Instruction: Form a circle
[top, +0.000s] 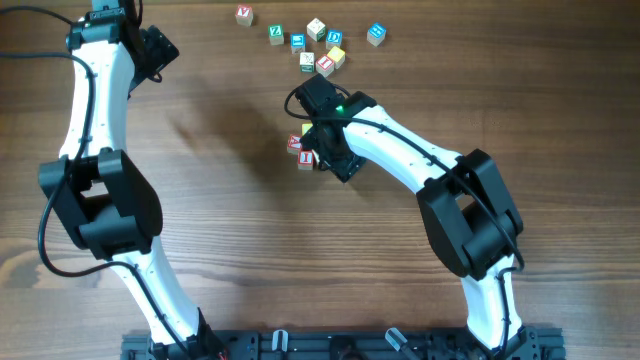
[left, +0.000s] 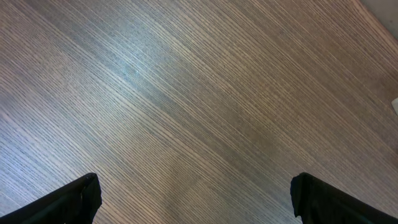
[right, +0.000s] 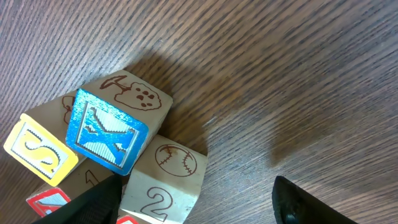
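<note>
My right pincer (right: 196, 205) apart, low over circle (top: 303, 156), middle of table (top: 200, 200). Blue cube (right: 106, 138) sits tilted on neighbours; I'd nudge it down gently, not scatter rest. Left pincer (left: 196, 190) apart, idle.

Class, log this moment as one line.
left gripper: open over table | right gripper: open beside block cluster | loose blocks: far side of table
</note>
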